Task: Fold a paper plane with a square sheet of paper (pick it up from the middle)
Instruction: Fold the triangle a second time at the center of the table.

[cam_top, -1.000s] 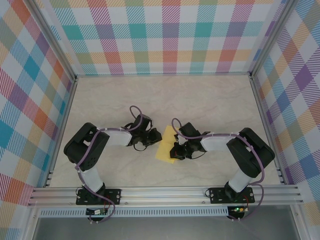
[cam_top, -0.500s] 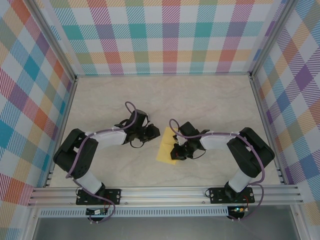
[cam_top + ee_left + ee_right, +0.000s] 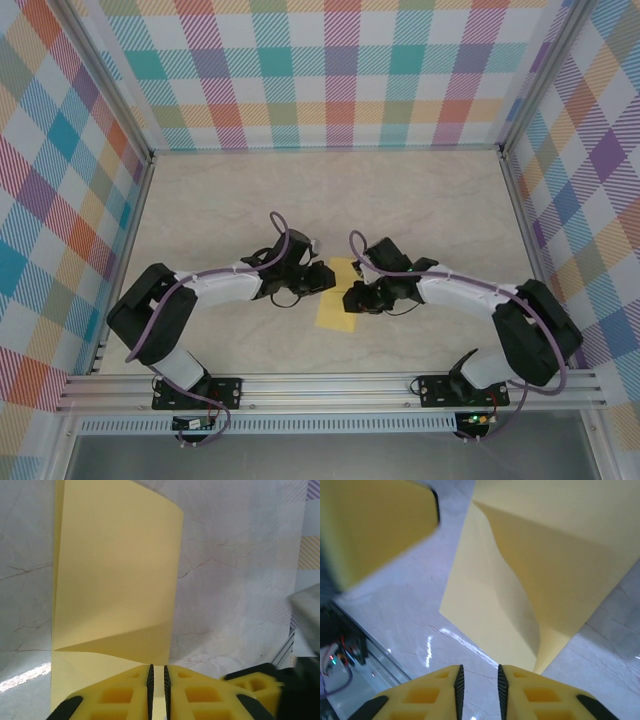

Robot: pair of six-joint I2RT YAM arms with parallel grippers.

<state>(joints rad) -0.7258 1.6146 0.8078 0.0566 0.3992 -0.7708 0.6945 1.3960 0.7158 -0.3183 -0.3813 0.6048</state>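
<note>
Two changes stand out over the last second. The left arm has stretched further across the desk [image 3: 420, 200], so the left pincer [image 3: 322, 278] now sits above the paper [image 3: 337, 312] at its 10 o'clock edge instead of short of it at 9 o'clock. The right pincer [image 3: 350, 298], shut a second ago, has parted its jaws.

That reads as a release: both pincers have lifted off the paper and neither holds it, which would free the right arm to regrip or press a crease.

In the left wrist view the fingers stand almost together with only a thin slit between them. The yellow paper shows through that slit, but the left pincer is above it and doesn't grip it. A diagonal crease crosses the paper just ahead of the jaws.

In the right wrist view a narrow gap shows between the fingers, with bare desk in it. The paper's nearest corner lies just beyond the right-hand finger at 1 o'clock, apparently not pinched. The upper layer bulges rather than lying flat.

The paper lies at mid-desk, a little toward 6 o'clock, between both pincers. No dart shape shows yet, so the folding seems at an early stage.
</note>
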